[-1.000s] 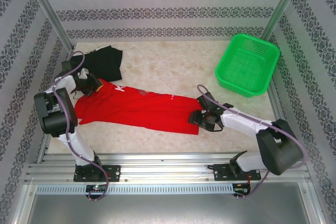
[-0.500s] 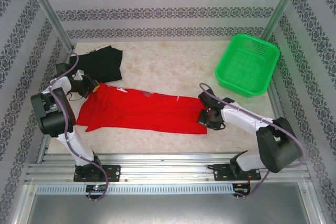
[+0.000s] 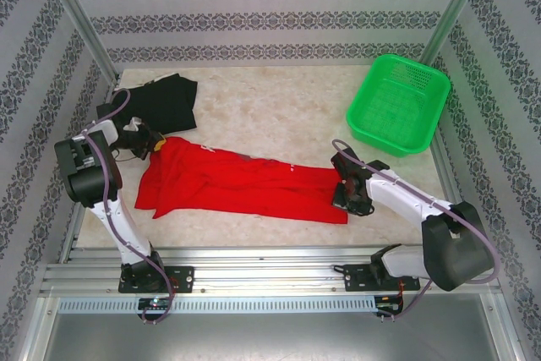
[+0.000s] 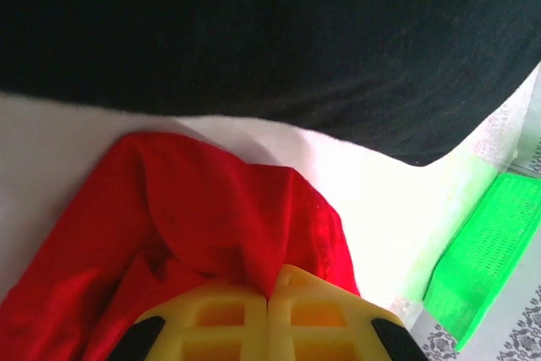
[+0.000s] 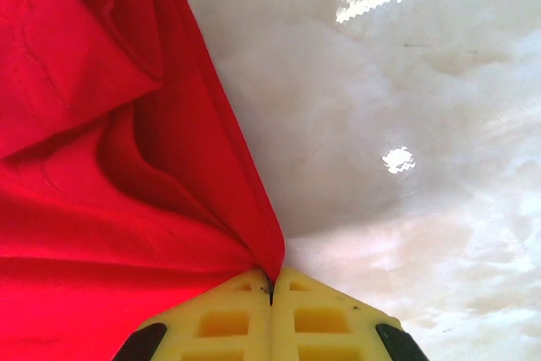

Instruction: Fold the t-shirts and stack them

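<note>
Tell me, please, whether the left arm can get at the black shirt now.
Probably not yet: the black shirt lies close, nothing between, but the left claw is shut on the red shirt.

I see the red shirt [image 3: 245,183] spread across the table [image 3: 270,107] between my left gripper [image 3: 156,143] and right gripper [image 3: 345,194]. The black shirt [image 3: 161,99] lies far left, the green basket [image 3: 397,103] far right.
</note>
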